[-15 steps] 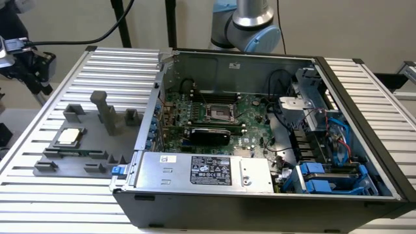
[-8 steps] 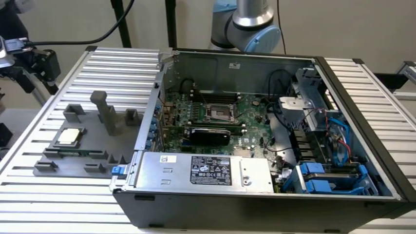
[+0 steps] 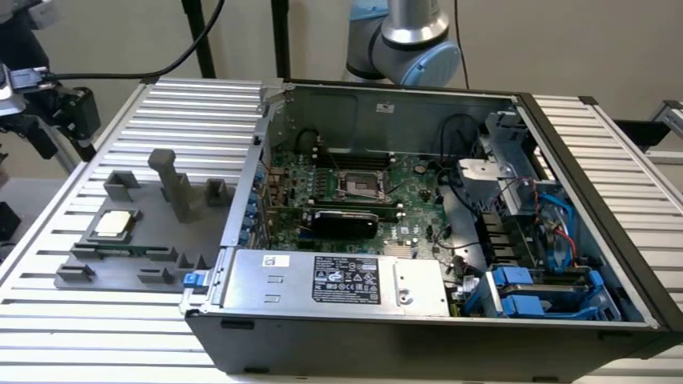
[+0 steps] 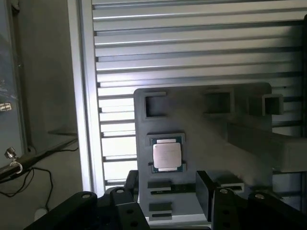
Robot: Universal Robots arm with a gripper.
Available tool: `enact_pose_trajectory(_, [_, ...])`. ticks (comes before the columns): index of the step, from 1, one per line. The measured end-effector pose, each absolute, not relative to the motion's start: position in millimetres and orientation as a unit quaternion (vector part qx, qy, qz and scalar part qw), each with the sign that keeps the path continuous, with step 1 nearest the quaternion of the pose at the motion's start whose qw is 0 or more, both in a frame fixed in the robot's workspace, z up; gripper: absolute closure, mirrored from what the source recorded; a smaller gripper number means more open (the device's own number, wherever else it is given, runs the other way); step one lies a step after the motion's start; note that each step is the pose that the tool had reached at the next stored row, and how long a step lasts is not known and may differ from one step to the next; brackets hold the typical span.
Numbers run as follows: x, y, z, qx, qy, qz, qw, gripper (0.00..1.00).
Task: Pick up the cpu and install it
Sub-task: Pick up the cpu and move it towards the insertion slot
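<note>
Soft, even light fills the exterior view — the computer case (image 3: 405,104) shaded inside — and the wrist view is dim, glare streaking the slatted table (image 4: 192,48).

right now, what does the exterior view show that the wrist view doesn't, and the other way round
The exterior view gives the open computer case, with the silver-framed motherboard socket inside and the silver power-supply box along its near side. The wrist view gives the gripper, fingers apart with nothing between them, facing the cpu. Both give the cpu lying flat in the grey fixture on the ribbed table, outside the case.
</note>
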State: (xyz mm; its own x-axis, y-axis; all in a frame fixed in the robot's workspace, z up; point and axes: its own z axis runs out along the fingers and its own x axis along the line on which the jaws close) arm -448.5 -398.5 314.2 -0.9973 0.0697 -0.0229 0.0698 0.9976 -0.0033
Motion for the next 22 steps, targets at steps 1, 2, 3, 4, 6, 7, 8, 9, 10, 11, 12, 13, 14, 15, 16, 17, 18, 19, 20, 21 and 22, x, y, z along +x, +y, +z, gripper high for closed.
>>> enact_pose_trajectory(1, [-448.3, -398.4, 312.4, 0.035, 0.999, -0.002, 0.011, 0.4])
enact_pose_trajectory(2, [-448.2, -398.4, 310.6, 0.035, 0.999, -0.002, 0.011, 0.4])
enact_pose_trajectory(3, [-448.1, -398.3, 308.8, 0.035, 0.999, -0.002, 0.011, 0.4])
enact_pose_trajectory(4, [-448.1, -398.3, 307.0, 0.035, 0.999, -0.002, 0.011, 0.4])
enact_pose_trajectory(6, [-448.0, -398.7, 303.4, 0.035, 0.999, -0.002, 0.011, 0.4])
enact_pose_trajectory(7, [-448.0, -398.9, 301.7, 0.035, 0.999, -0.002, 0.011, 0.4])
enact_pose_trajectory(8, [-448.0, -399.1, 299.7, 0.035, 0.999, -0.002, 0.011, 0.4])
enact_pose_trajectory(9, [-447.9, -399.3, 297.9, 0.035, 0.999, -0.002, 0.011, 0.4])
enact_pose_trajectory(10, [-447.8, -399.5, 296.0, 0.035, 0.999, -0.002, 0.011, 0.4])
enact_pose_trajectory(11, [-447.5, -399.9, 294.3, 0.034, 0.999, -0.002, 0.011, 0.4])
enact_pose_trajectory(12, [-446.9, -400.2, 292.5, 0.033, 0.999, -0.002, 0.011, 0.4])
enact_pose_trajectory(13, [-446.3, -400.6, 290.7, 0.032, 0.999, -0.002, 0.011, 0.4])
enact_pose_trajectory(14, [-445.3, -400.9, 288.9, 0.03, 0.999, -0.002, 0.011, 0.4])
enact_pose_trajectory(15, [-444.1, -401.2, 287.1, 0.028, 1.0, -0.002, 0.011, 0.4])
enact_pose_trajectory(16, [-442.9, -401.6, 285.2, 0.026, 1.0, -0.002, 0.011, 0.4])
enact_pose_trajectory(17, [-441.8, -401.9, 283.3, 0.023, 1.0, -0.002, 0.011, 0.4])
enact_pose_trajectory(18, [-441.0, -402.3, 281.5, 0.021, 1.0, -0.002, 0.011, 0.4])
enact_pose_trajectory(19, [-440.5, -402.7, 279.7, 0.02, 1.0, -0.002, 0.011, 0.4])
enact_pose_trajectory(20, [-440.0, -403.0, 277.8, 0.018, 1.0, -0.002, 0.011, 0.4])
enact_pose_trajectory(21, [-439.7, -403.3, 276.1, 0.017, 1.0, -0.002, 0.011, 0.4])
enact_pose_trajectory(22, [-439.6, -403.5, 274.3, 0.017, 1.0, -0.002, 0.011, 0.4])
